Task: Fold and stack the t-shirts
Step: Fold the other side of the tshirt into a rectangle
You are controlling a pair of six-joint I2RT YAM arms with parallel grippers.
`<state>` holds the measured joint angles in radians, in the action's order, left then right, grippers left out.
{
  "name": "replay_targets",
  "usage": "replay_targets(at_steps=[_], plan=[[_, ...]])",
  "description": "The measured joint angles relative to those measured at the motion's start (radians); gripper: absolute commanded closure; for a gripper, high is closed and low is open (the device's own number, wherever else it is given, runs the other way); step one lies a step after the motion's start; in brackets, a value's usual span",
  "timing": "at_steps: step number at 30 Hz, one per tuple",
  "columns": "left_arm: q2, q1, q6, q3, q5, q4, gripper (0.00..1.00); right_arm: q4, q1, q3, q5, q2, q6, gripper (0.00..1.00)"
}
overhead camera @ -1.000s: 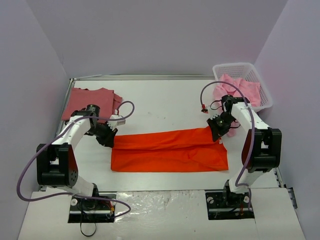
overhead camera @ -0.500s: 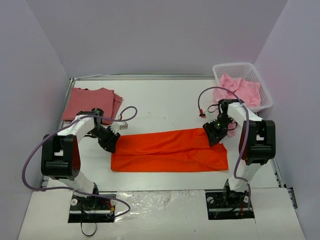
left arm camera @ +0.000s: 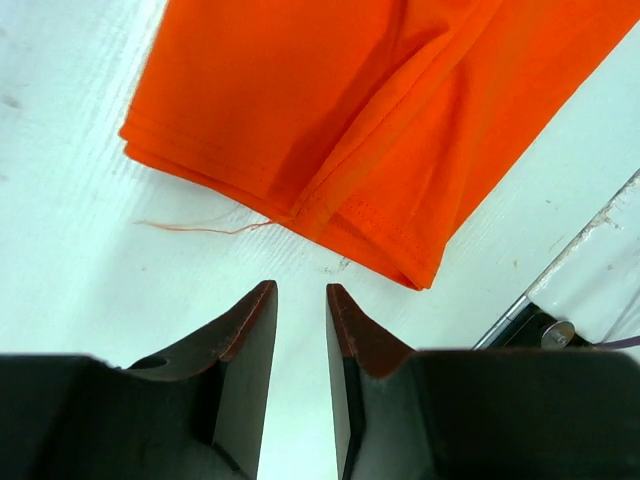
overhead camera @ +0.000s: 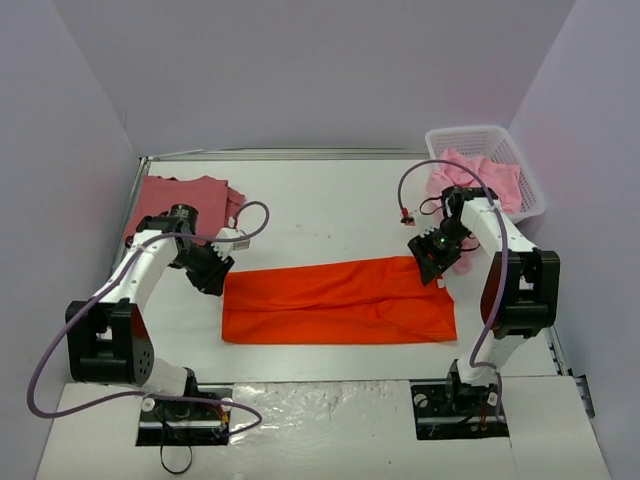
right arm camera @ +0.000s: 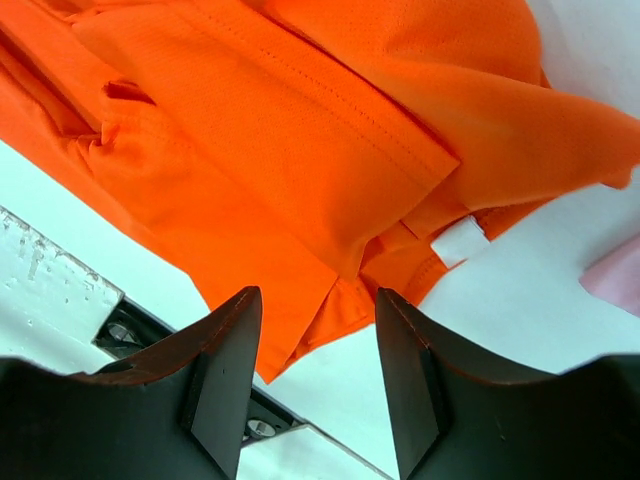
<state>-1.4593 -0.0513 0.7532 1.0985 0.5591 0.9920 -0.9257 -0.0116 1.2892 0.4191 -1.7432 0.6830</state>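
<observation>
We judge the lengthwise fold finished: the orange-red t-shirt [overhead camera: 338,300] lies as a long band mid-table between the left gripper [overhead camera: 212,272] and the right gripper [overhead camera: 432,258]. Both hang at its far corners, fingers parted and holding nothing. Next we must grasp one short end and carry it across to the other.

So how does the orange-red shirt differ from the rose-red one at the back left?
The orange-red shirt is bright and folded into a long band across the middle of the table; the rose-red shirt is duller and folded into a compact block in the back-left corner. Both lie flat on the table.
</observation>
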Motion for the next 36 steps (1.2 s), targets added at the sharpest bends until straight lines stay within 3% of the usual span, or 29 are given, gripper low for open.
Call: replay_targets(at_steps=[9,26,30,32,33,36], plan=[[0.177,0.0,-0.16,0.034,0.045,-0.036,0.74,-0.02,0.006,0.064,0.039,-0.012,0.027,0.56],[0.21,0.0,-0.266,-0.026,0.08,-0.105,0.74,0.006,0.046,0.174,0.091,-0.261,0.051,0.58],[0.214,0.005,-0.269,-0.031,0.08,-0.108,0.74,0.01,0.05,0.174,0.109,-0.299,0.059,0.64],[0.214,0.007,-0.27,-0.031,0.08,-0.109,0.74,0.011,0.05,0.173,0.116,-0.31,0.064,0.74],[0.214,0.008,-0.271,-0.031,0.08,-0.111,0.74,0.011,0.05,0.173,0.118,-0.311,0.068,0.84],[0.214,0.008,-0.272,-0.031,0.08,-0.116,0.74,0.013,0.051,0.172,0.123,-0.311,0.074,0.94]])
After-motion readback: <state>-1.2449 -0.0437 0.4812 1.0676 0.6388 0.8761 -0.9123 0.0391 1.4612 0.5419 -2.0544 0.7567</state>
